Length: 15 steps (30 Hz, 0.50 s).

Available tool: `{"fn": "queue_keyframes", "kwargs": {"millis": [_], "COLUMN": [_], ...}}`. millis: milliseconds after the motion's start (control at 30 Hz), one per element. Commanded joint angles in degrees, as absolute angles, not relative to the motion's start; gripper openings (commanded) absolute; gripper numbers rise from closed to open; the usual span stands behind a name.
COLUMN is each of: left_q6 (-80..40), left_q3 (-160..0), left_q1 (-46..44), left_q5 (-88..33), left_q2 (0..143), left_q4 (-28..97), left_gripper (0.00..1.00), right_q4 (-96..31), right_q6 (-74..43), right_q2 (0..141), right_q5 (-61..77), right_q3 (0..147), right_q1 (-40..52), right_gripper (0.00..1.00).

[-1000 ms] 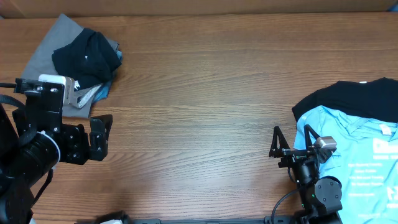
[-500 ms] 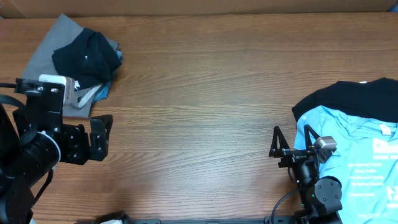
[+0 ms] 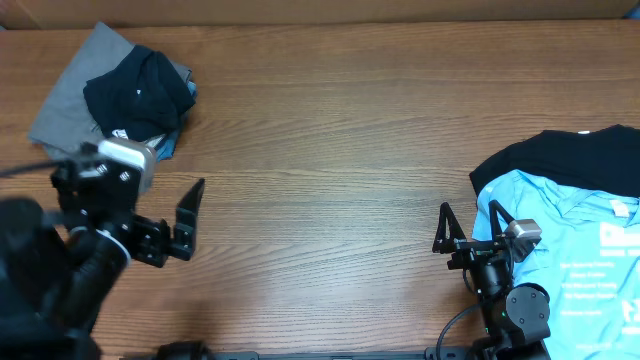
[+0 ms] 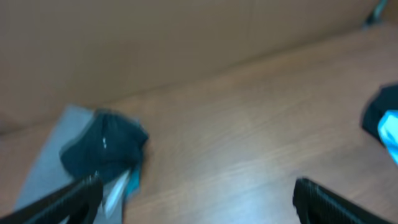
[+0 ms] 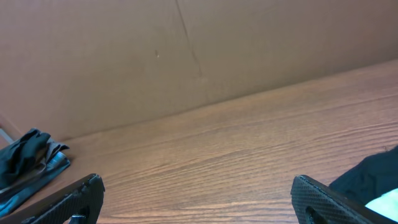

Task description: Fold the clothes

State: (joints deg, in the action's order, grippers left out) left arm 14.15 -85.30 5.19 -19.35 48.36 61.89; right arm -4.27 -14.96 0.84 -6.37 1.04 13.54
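Note:
A pile of clothes lies at the table's far left: a dark navy garment (image 3: 138, 93) on a grey one (image 3: 66, 100), with a bit of blue cloth at its edge. The left wrist view shows the navy garment (image 4: 102, 149) blurred. At the right edge a light blue T-shirt (image 3: 580, 250) lies over a black garment (image 3: 560, 155). My left gripper (image 3: 190, 220) is open and empty over bare wood, right of the left pile. My right gripper (image 3: 470, 235) is open and empty beside the blue shirt's left edge.
The wooden table (image 3: 330, 150) stretches between the two piles. A brown cardboard wall (image 5: 186, 50) stands along the far edge. The arm bases sit at the near edge.
My left arm has swung to the right and turned, and its gripper now sits a little further to the right. The right arm has not moved.

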Motion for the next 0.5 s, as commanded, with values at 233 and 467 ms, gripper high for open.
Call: {"fn": "queue_keyframes", "kwargs": {"millis": [233, 467], "left_q6": [15.22, 15.22], "left_q3": [-43.35, -22.28], "left_q1": [3.60, 3.60], "left_q5": [-19.57, -19.55], "left_q2": [22.87, 6.42], "left_q4": [27.24, 12.71], "left_gripper": [1.00, 1.00], "right_q4": [-3.92, -3.92], "right_q6": [-15.05, -15.05], "right_q2": [0.16, 0.16], "right_q5": [-6.35, -6.35], "right_q3": [0.45, 0.45], "right_q1": [13.52, 13.52], "right_gripper": [1.00, 1.00]}}
